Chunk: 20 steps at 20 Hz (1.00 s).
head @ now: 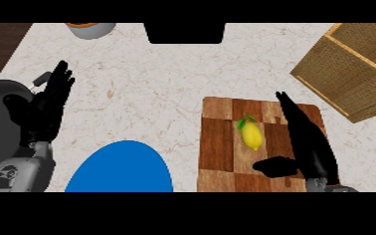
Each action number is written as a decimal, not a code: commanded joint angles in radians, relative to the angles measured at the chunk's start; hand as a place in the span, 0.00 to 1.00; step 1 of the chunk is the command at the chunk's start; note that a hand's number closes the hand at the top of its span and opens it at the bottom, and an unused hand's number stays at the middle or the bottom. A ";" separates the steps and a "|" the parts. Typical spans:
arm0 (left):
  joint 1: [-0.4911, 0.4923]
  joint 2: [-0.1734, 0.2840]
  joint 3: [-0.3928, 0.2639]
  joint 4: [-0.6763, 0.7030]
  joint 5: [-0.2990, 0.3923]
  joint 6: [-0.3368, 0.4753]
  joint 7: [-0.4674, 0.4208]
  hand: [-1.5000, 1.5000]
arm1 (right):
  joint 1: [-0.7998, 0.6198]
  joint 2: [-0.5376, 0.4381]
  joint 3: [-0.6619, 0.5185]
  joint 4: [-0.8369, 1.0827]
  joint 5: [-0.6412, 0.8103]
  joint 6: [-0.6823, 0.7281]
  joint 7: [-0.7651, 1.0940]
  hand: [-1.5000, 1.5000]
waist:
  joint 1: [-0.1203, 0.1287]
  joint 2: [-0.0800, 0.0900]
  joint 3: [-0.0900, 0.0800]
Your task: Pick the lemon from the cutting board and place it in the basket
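Lemon (251, 135) on cutting board (253, 144); basket (343, 69) apart; right hand (308, 144) beside lemon, fingers straight, holding nothing

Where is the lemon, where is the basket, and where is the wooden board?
lemon (252, 135), head view, middle of its yellow body.
basket (345, 72), head view, its woven side wall.
cutting board (220, 144), head view, bare wood left of the lemon.

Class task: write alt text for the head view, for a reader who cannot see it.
A yellow lemon lies on a wooden checkered cutting board, the open right hand just beside it. A woven basket sits beyond; the open left hand rests at the left edge.
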 commanded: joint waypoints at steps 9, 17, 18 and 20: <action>-0.064 -0.047 0.053 0.056 -0.068 -0.032 0.001 0.50 | 0.037 0.138 -0.062 0.074 0.095 0.017 -0.132 0.00 | -0.001 0.000 0.000; -0.084 -0.057 0.074 0.039 -0.079 -0.061 0.031 0.50 | 0.005 0.207 -0.086 0.185 0.191 0.016 -0.139 0.00 | 0.000 0.001 0.000; -0.049 -0.066 0.083 0.068 -0.081 -0.068 -0.016 0.50 | -0.019 0.211 -0.093 0.173 0.193 0.057 -0.113 0.00 | 0.001 0.000 0.000; -0.021 -0.057 0.074 -0.063 -0.081 -0.065 0.068 0.50 | -0.055 0.220 -0.110 0.196 0.211 0.068 -0.102 0.00 | 0.004 0.000 0.000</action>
